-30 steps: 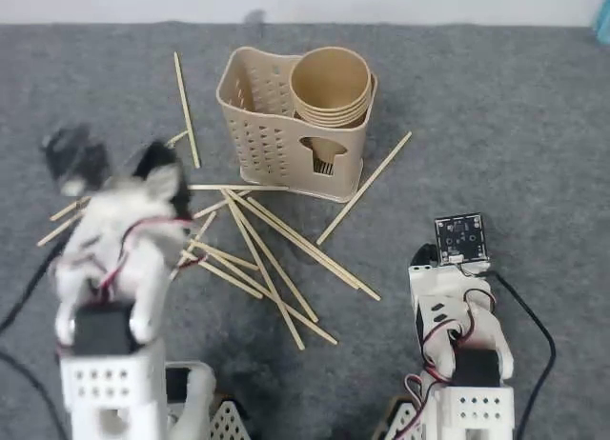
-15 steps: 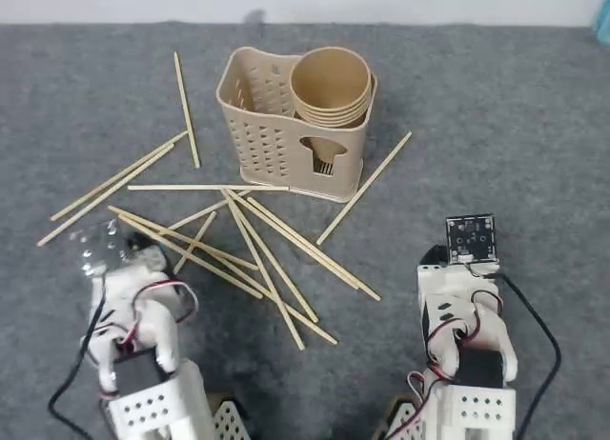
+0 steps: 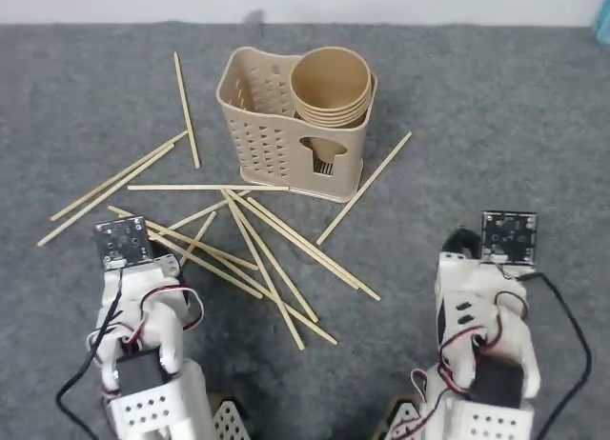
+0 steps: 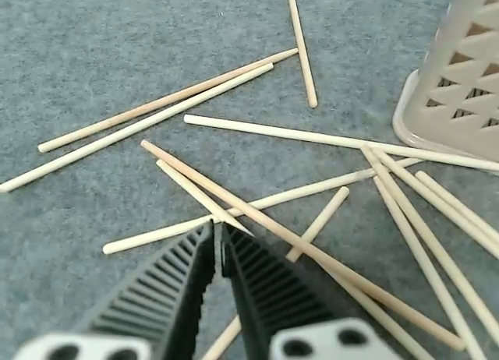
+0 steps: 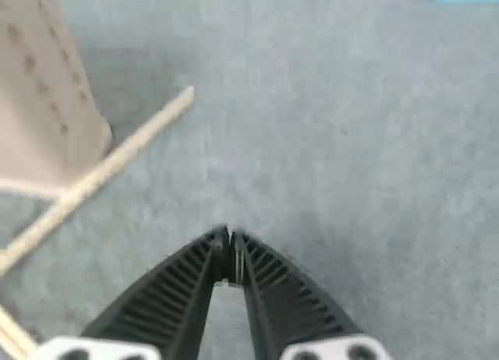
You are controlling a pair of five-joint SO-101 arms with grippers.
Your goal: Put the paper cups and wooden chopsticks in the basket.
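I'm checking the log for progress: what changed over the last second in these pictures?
The left arm came down low over the scattered wooden chopsticks; the left hand is shut and empty. The right arm shifted slightly rightward. The beige perforated plastic basket, stacked paper cups and chopsticks stayed put.

Bright, even, diffuse light from above, faint soft shadows beside the basket point(image 3: 276, 145) and under the chopsticks point(image 4: 168, 100)
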